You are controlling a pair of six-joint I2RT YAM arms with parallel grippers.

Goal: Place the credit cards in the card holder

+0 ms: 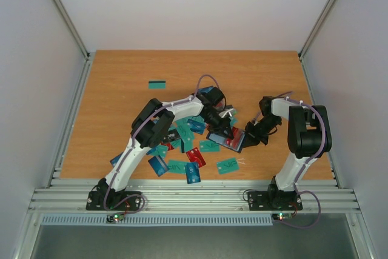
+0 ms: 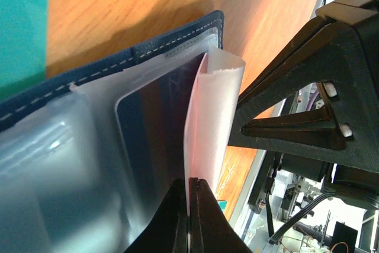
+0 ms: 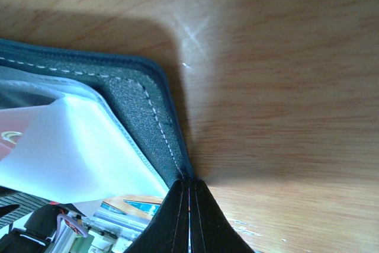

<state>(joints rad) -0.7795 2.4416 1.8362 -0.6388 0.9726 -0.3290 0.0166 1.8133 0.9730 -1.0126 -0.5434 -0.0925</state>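
Observation:
The navy card holder [image 1: 229, 140] lies open at the middle of the table, with a red card showing inside it. My left gripper [image 2: 190, 189] is shut on a clear plastic sleeve [image 2: 213, 105] of the card holder [image 2: 148, 45] and lifts that sleeve upright. A dark card [image 2: 154, 122] lies under the neighbouring sleeve. My right gripper [image 3: 189, 185] is shut on the edge of the card holder's stitched cover [image 3: 139, 102], low over the wood. Several credit cards [image 1: 182, 145] in teal, blue and red lie scattered to the left of the holder.
One teal card [image 1: 157, 84] lies alone further back on the left. Cards also lie near the front edge [image 1: 193, 173]. The right arm's black gripper body [image 2: 308, 105] stands close beside the left fingers. A metal rail [image 1: 194, 195] borders the near edge.

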